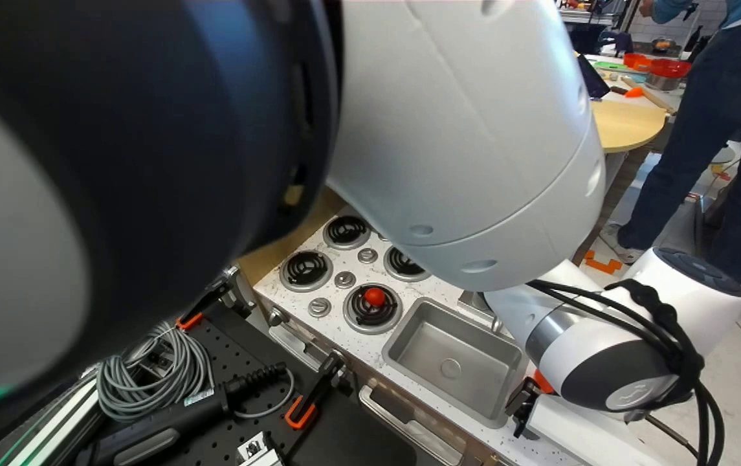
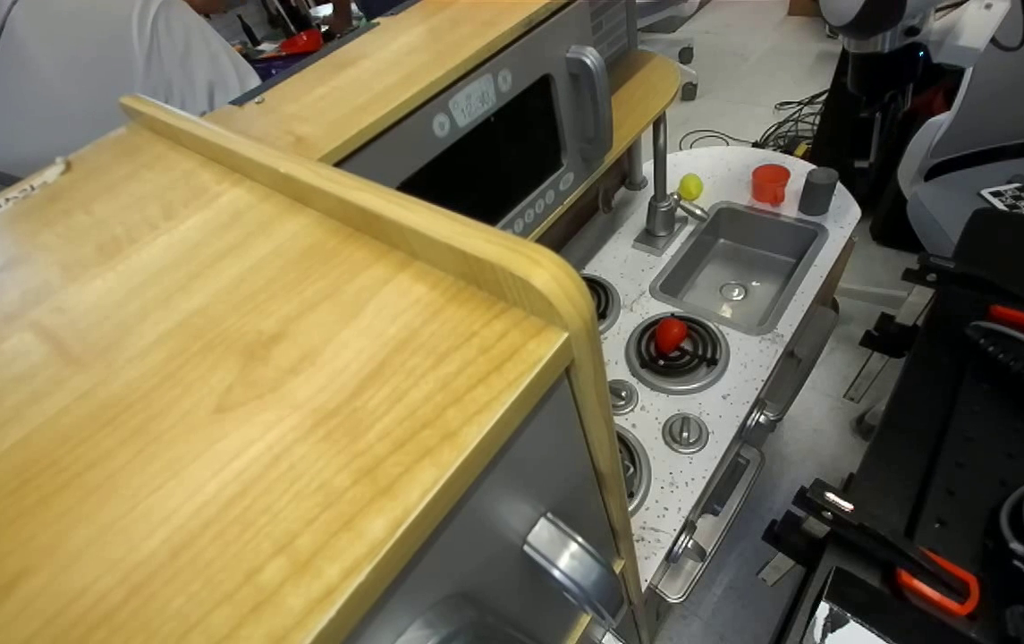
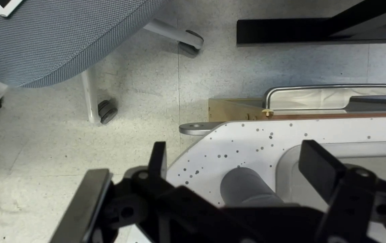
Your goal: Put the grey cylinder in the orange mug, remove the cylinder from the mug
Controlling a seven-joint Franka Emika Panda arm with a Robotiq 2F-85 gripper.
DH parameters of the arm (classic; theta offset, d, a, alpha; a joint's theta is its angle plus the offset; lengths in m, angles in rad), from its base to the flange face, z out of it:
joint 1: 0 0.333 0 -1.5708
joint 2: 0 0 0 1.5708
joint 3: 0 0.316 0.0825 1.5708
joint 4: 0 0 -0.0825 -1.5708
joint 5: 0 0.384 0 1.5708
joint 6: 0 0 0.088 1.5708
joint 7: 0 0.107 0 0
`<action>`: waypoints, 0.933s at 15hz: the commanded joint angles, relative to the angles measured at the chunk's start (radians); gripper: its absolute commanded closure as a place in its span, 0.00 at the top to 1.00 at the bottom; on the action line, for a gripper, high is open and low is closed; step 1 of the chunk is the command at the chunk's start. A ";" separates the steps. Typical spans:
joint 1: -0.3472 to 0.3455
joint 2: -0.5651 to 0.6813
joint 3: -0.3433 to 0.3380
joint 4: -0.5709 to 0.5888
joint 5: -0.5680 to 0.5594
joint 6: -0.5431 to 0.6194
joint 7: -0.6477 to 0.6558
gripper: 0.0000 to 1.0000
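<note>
The wrist view shows the jaws spread wide and gripping nothing. The cylinder point(image 3: 246, 185) appears between them in that view, apart from both sides; the jaws hide part of it. An exterior view gives its location: upright on the desk point(image 2: 726, 170), just beside the upright orange mug point(image 2: 771, 184) and outside it (a narrow gap separates the two). The same view shows a yellow ball point(image 2: 690, 187) next to the tap point(image 2: 660, 215), and a microwave point(image 2: 494, 148).

In an exterior view, the arm point(image 1: 474, 142) fills much of the frame and covers most of the desk end past the sink point(image 1: 451, 343); the cylinder cannot be made out there. That view also shows a standing person point(image 1: 687, 142), cut off by the top edge. Both exterior views show a red toy point(image 2: 671, 335) on a burner point(image 2: 698, 360) and the entire sink. The wrist view shows only one end of the sink.
</note>
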 commanded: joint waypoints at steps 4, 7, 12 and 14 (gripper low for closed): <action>0.000 0.093 0.028 0.109 -0.024 0.007 0.019 1.00; 0.006 0.110 0.033 0.126 -0.032 0.015 0.011 1.00; 0.022 0.115 0.040 0.131 -0.053 0.038 0.005 1.00; 0.026 0.115 0.046 0.131 -0.059 0.044 0.005 1.00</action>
